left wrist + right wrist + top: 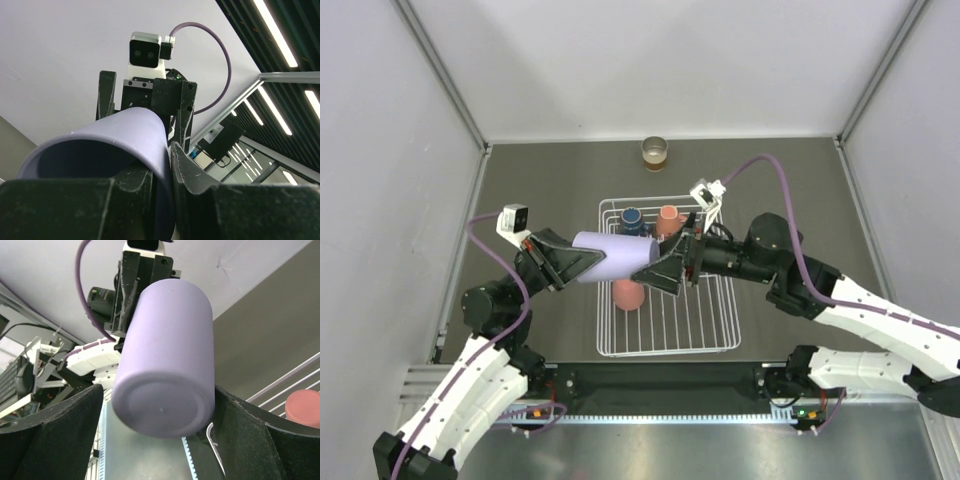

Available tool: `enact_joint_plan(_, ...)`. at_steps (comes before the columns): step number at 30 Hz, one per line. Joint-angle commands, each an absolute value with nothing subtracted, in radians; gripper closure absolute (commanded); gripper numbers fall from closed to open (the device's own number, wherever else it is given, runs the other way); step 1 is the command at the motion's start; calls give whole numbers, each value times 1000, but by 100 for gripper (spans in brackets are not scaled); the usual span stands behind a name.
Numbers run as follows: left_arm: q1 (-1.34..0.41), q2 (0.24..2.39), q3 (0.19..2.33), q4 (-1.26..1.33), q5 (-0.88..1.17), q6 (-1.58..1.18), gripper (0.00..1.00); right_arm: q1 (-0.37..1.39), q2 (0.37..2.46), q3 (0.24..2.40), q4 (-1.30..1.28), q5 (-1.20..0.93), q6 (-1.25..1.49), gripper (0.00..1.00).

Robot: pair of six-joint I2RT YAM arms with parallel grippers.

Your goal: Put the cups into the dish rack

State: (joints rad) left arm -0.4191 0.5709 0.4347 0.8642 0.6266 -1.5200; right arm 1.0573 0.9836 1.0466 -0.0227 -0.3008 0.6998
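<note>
The left arm (480,375) rises from the near left and bends rightward. Its hand (585,266) is clamped on the open end of the lavender tumbler (618,257). The right arm (865,305) stretches leftward, its hand (665,268) spread wide, fingers (50,435) flanking the tumbler's base.

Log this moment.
lavender tumbler: sideways over dish rack | left gripper: shut on rim | right gripper: around base, grip unclear | racked: dark blue mug, orange mug, pink tumbler | outside: brownish cup
</note>
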Motion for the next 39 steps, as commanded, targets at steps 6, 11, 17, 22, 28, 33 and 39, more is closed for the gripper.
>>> enact_joint_plan(6,-423,549,428,888,611,-1528,100,1123,1029,1132,66,-215,650,20)
enact_joint_plan(11,-423,545,426,887,615,-1529,100,1124,1031,1135,67,-199,644,23)
enact_joint_plan(17,-423,542,428,891,617,-1537,100,1126,1028,1143,57,-172,634,22)
enact_joint_plan(22,-423,535,430,890,620,-1543,100,1126,1040,1147,54,-172,634,32)
enact_joint_plan(28,-423,528,433,873,618,-1537,100,1126,1061,1164,43,-184,634,84)
enact_joint_plan(33,-423,479,471,633,603,-1416,20,1126,1066,1253,-180,-112,581,100)
enact_joint_plan(39,-423,416,636,-41,464,-1099,1,1124,1071,1411,-576,96,506,100)
